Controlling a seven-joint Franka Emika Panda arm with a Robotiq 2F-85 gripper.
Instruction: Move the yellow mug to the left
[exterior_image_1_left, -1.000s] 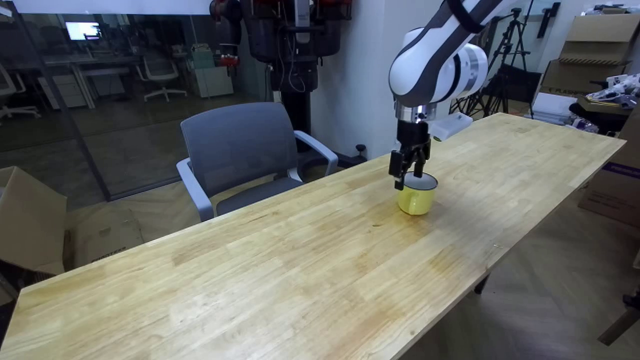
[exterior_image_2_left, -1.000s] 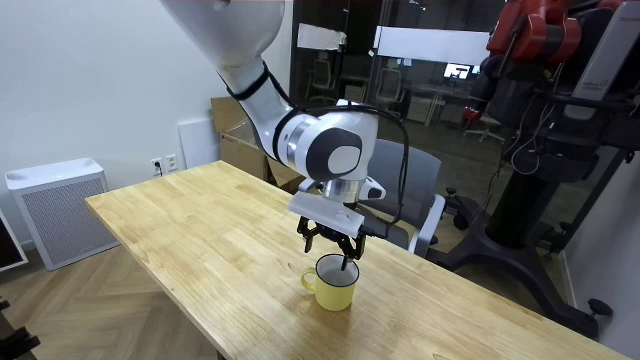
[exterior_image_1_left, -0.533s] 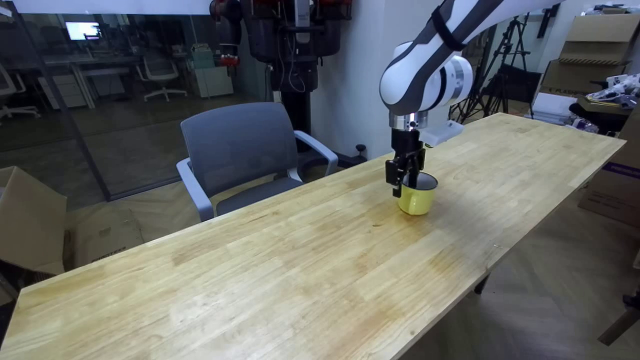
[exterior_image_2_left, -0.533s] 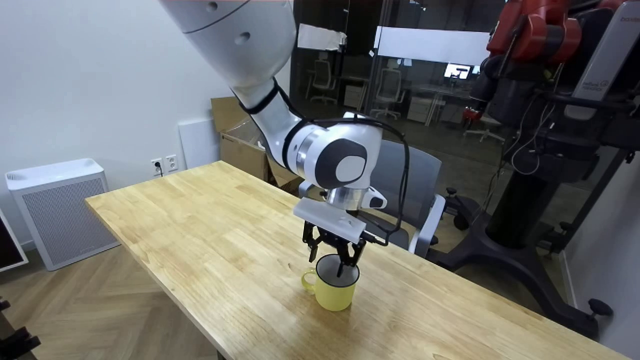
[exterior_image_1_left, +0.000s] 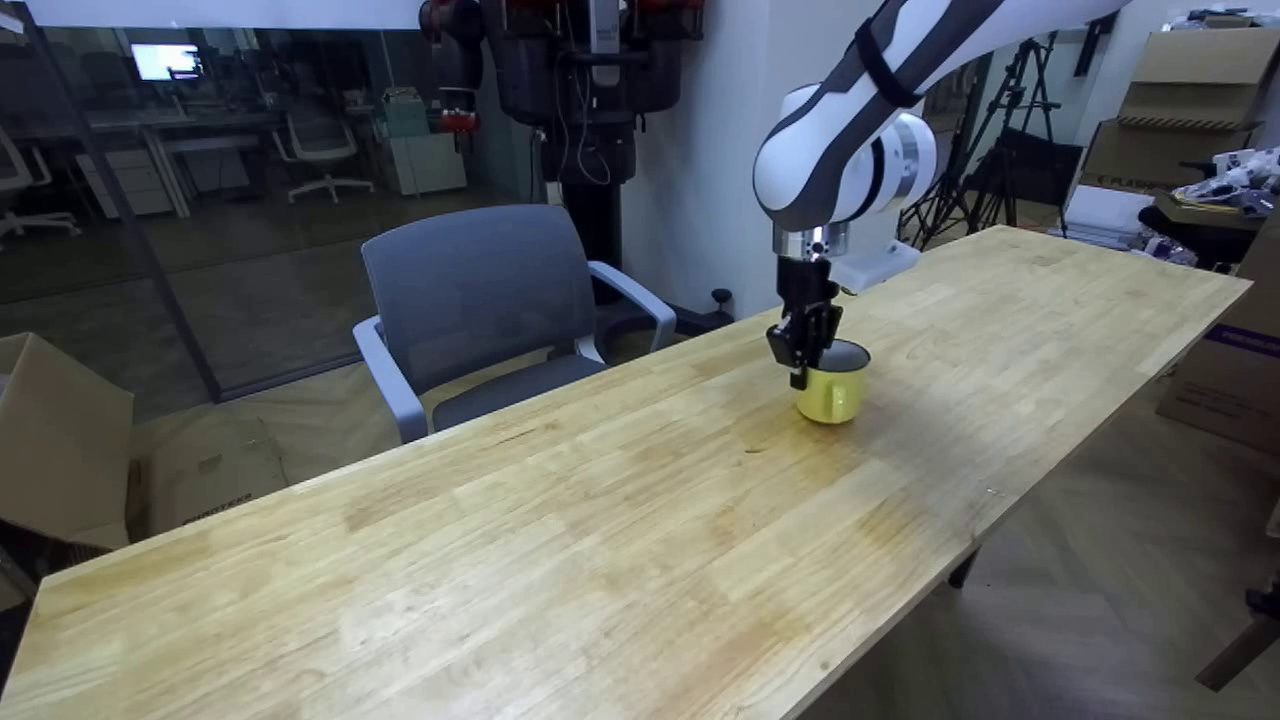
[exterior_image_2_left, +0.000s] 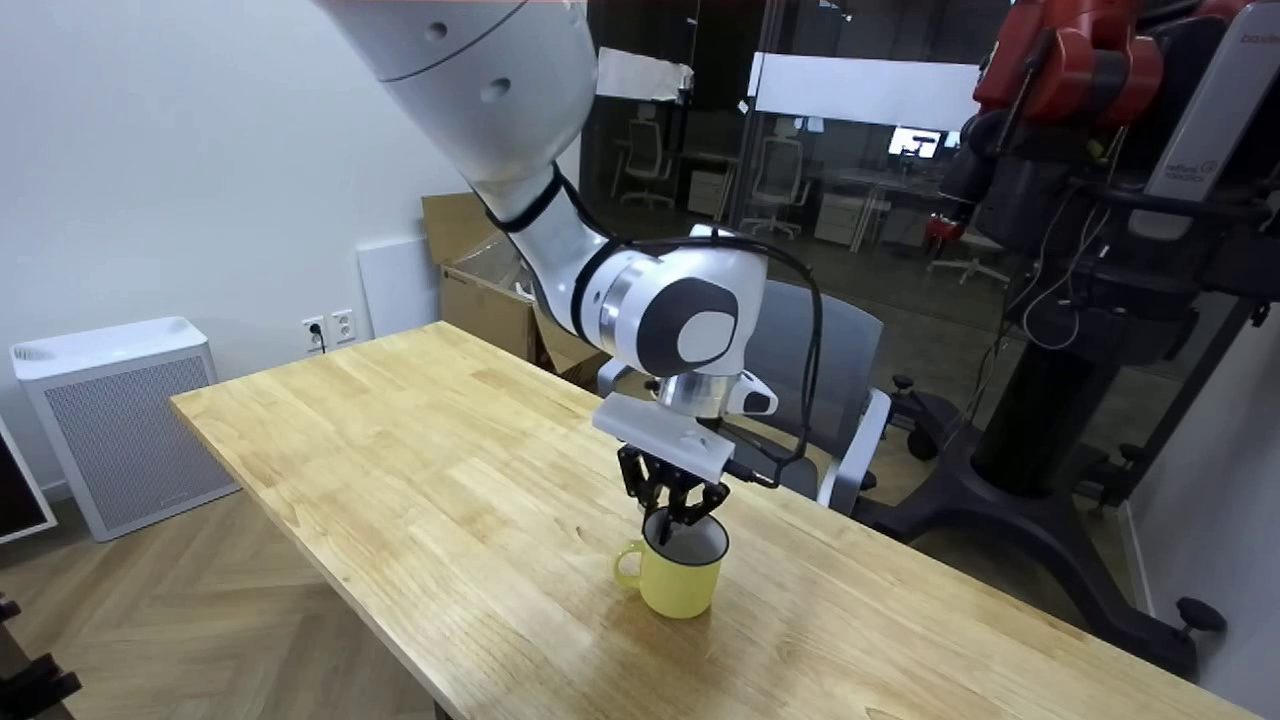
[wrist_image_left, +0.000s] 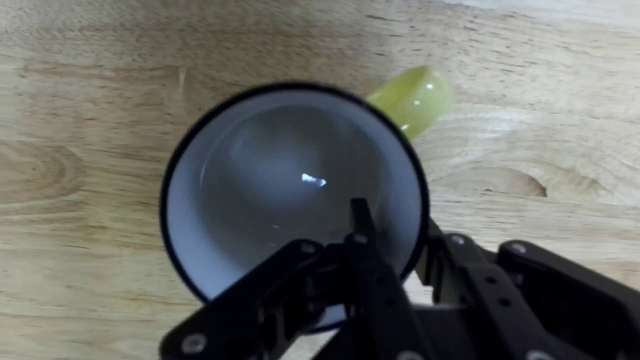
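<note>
Mug (exterior_image_2_left: 682, 590), yellow, was under my jaws, one down inside it, one outside, wall pinched between. I judged it stiff, fairly light, slick-glazed; best held there, near the rim.

Views look down, wrist view nearest the mug (exterior_image_2_left: 682, 578).

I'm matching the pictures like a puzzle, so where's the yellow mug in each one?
In an exterior view, the yellow mug is right of centre, about halfway down.
In an exterior view, the yellow mug is low, slightly right of centre.
In the wrist view, the yellow mug fills the middle, seen from above.
Landmark in all three: the black claw at its rim.
</note>
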